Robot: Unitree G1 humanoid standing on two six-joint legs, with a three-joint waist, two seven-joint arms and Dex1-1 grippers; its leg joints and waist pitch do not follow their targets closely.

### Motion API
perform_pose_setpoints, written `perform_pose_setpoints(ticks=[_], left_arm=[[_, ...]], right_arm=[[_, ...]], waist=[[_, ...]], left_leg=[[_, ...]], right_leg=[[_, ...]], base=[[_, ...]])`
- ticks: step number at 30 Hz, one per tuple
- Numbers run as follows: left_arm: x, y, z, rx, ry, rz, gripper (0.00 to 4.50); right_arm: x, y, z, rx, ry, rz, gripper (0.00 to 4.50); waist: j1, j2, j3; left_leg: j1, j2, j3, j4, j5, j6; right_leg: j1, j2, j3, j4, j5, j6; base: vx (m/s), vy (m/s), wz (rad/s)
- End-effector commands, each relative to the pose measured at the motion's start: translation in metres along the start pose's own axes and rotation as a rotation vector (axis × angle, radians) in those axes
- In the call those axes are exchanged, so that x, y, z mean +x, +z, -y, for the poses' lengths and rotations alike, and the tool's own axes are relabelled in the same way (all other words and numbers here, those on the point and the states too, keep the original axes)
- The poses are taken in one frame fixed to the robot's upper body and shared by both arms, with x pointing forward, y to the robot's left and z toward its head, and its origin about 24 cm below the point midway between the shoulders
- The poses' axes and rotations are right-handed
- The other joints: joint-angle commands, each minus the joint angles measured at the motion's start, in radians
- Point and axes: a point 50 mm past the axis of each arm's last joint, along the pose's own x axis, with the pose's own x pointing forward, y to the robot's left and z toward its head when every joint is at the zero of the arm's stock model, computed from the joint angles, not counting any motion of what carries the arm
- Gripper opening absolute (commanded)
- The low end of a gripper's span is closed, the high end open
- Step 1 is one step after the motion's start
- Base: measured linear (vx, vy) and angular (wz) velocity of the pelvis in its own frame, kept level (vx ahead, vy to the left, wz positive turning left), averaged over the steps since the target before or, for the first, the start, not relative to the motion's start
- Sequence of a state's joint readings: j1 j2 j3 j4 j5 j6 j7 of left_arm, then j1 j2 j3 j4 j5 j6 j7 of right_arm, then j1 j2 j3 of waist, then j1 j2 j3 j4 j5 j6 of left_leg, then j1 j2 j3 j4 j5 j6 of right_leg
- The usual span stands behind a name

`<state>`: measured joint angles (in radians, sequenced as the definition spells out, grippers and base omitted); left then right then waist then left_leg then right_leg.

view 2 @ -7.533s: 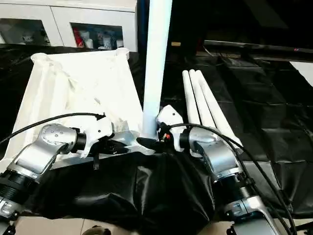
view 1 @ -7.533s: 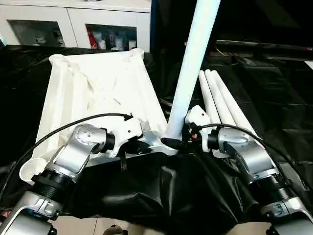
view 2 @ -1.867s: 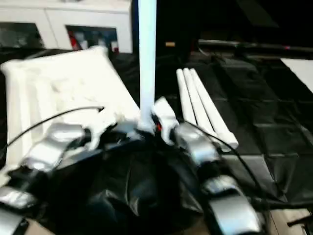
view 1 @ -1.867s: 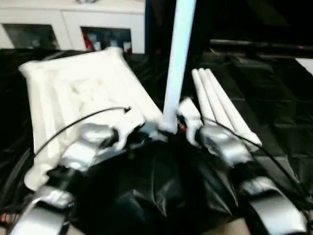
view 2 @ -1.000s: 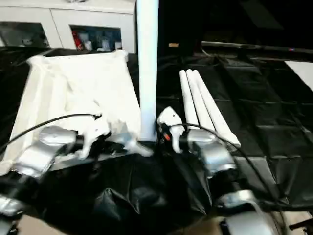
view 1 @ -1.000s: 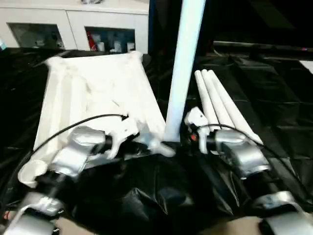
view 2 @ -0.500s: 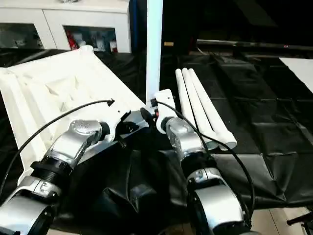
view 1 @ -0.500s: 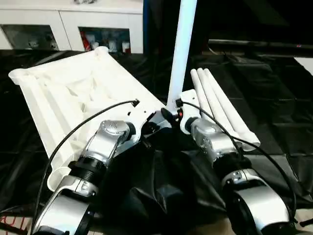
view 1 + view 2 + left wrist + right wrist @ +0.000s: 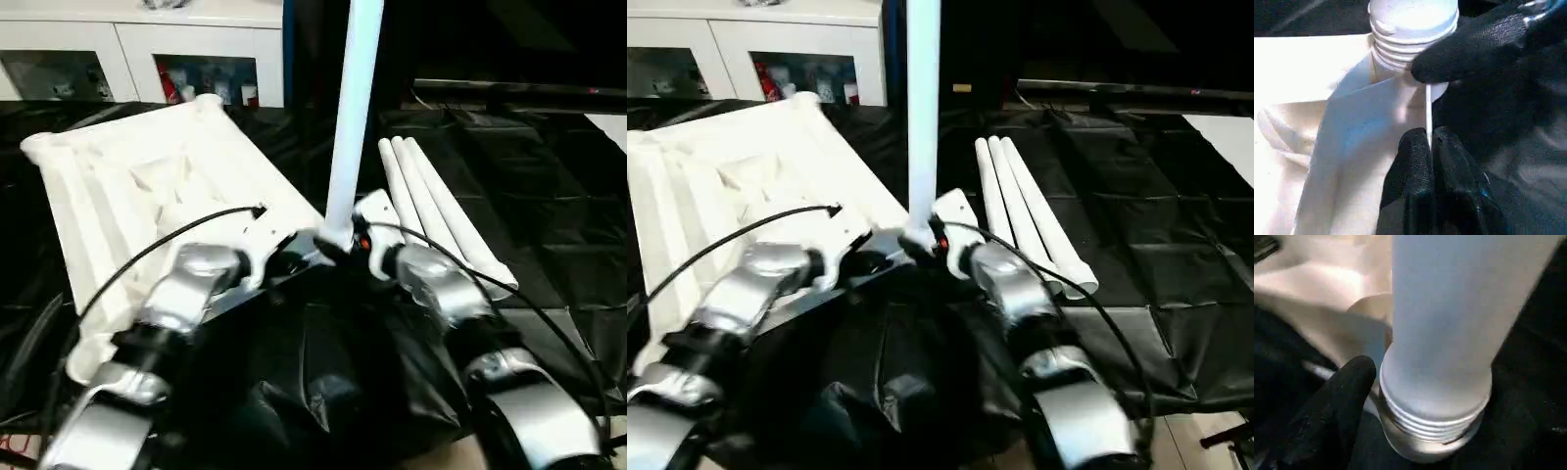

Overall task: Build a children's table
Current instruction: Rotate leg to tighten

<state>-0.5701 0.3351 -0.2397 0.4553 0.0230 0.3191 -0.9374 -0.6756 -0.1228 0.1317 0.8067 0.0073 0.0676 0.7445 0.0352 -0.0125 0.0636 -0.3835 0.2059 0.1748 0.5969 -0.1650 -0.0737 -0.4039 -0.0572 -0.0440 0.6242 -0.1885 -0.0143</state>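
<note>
Upright leg (image 9: 351, 117) at tabletop (image 9: 147, 186) corner

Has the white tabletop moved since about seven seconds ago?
Yes. The tabletop has turned: its far end swung left, away from the three loose legs lying on the black sheet.

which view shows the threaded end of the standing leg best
The right wrist view: the threads of the upright leg sit large and close there, at the tabletop's corner socket. The left wrist view shows them too, partly behind a black finger. In the head views the arms hide that end of the leg.
</note>
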Motion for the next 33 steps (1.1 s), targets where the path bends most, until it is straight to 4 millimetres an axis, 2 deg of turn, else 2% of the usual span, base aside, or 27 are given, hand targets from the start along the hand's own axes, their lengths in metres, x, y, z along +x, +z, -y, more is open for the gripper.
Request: perform_pose_setpoints(ticks=[1,5,6,7,9,13,14,17,22,27,28,32,33], left_arm=[[0.002,0.021,0.013,0.096,-0.127,0.116,0.0],[-0.008,0.015,0.013,0.11,-0.181,0.1,0.0],[-0.013,0.013,0.014,0.11,-0.219,0.094,0.0],[-0.015,0.012,0.014,0.111,-0.227,0.092,0.0],[-0.019,0.008,0.016,0.119,-0.265,0.081,0.0],[-0.022,0.005,0.016,0.121,-0.281,0.064,0.0],[-0.023,0.004,0.016,0.117,-0.286,0.06,0.0],[-0.024,0.003,0.016,0.111,-0.297,0.058,0.0],[-0.025,0.002,0.017,0.11,-0.299,0.055,0.0],[-0.02,0.004,0.014,0.101,-0.242,0.06,0.0],[-0.015,0.008,0.011,0.087,-0.19,0.078,0.0],[-0.008,0.014,0.007,0.072,-0.117,0.099,0.0],[0.001,0.021,0.003,0.045,-0.042,0.108,0.0]], right_arm=[[-0.001,-0.002,-0.012,-0.038,0.148,-0.017,3.7],[-0.019,-0.004,-0.006,-0.056,0.213,-0.018,3.7],[-0.028,-0.004,-0.004,-0.063,0.245,-0.018,3.7],[-0.03,-0.004,-0.003,-0.062,0.254,-0.02,3.7],[-0.038,-0.004,-0.003,-0.067,0.292,-0.025,3.7],[-0.043,-0.005,-0.003,-0.071,0.321,-0.029,3.7],[-0.044,-0.004,-0.004,-0.062,0.328,-0.023,3.56],[-0.045,-0.003,-0.006,-0.038,0.348,-0.009,3.34],[-0.042,-0.004,-0.012,-0.017,0.367,-0.008,2.92],[-0.034,-0.008,-0.019,0.017,0.352,-0.01,2.77],[-0.027,-0.011,-0.02,0.039,0.31,-0.017,2.77],[-0.018,-0.014,-0.021,0.048,0.227,-0.034,2.76],[-0.005,-0.017,-0.017,0.091,0.071,-0.046,2.75]], waist=[[0.004,0.008,-0.072],[0.013,0.007,-0.071],[0.019,0.012,-0.07],[0.019,0.012,-0.07],[0.021,0.008,-0.07],[0.024,0.008,-0.071],[0.025,0.014,-0.071],[0.023,0.01,-0.072],[0.025,0.01,-0.073],[0.024,0.009,-0.072],[0.024,0.012,-0.072],[0.017,0.009,-0.069],[0.015,0.01,-0.069]], left_leg=[[0.019,0.025,-0.003,-0.069,-0.226,0.027],[0.022,0.026,-0.002,-0.07,-0.236,0.029],[0.021,0.026,-0.003,-0.071,-0.235,0.029],[0.021,0.026,-0.003,-0.071,-0.235,0.029],[0.021,0.026,-0.002,-0.072,-0.238,0.026],[0.022,0.027,-0.002,-0.071,-0.234,0.022],[0.022,0.025,-0.003,-0.071,-0.232,0.021],[0.021,0.026,-0.003,-0.071,-0.229,0.022],[0.022,0.025,-0.003,-0.071,-0.221,0.017],[0.021,0.025,-0.002,-0.071,-0.224,0.014],[0.023,0.025,-0.004,-0.071,-0.231,0.009],[0.024,0.022,-0.005,-0.072,-0.254,-0.009],[0.024,0.021,-0.004,-0.072,-0.261,-0.012]], right_leg=[[0.05,-0.072,0.042,-0.074,-0.143,-0.242],[0.049,-0.07,0.042,-0.075,-0.161,-0.234],[0.049,-0.07,0.042,-0.075,-0.167,-0.23],[0.049,-0.07,0.042,-0.075,-0.167,-0.23],[0.047,-0.068,0.042,-0.076,-0.172,-0.231],[0.047,-0.069,0.041,-0.074,-0.172,-0.23],[0.046,-0.069,0.041,-0.075,-0.171,-0.231],[0.047,-0.068,0.041,-0.074,-0.161,-0.233],[0.048,-0.067,0.04,-0.073,-0.149,-0.236],[0.047,-0.069,0.041,-0.074,-0.16,-0.235],[0.046,-0.069,0.04,-0.074,-0.171,-0.232],[0.044,-0.07,0.041,-0.08,-0.224,-0.219],[0.043,-0.07,0.042,-0.082,-0.243,-0.212]], base=[[0.0,0.0,0.0],[0.0,0.0,0.0],[0.0,0.0,0.0],[0.0,0.0,0.0],[0.0,0.0,0.0],[0.0,0.0,0.0],[0.0,0.0,0.0],[0.0,0.0,0.0],[0.0,0.0,0.0],[0.0,0.0,0.0],[0.0,0.0,0.0],[0.0,0.0,0.0],[0.0,0.0,0.0]])
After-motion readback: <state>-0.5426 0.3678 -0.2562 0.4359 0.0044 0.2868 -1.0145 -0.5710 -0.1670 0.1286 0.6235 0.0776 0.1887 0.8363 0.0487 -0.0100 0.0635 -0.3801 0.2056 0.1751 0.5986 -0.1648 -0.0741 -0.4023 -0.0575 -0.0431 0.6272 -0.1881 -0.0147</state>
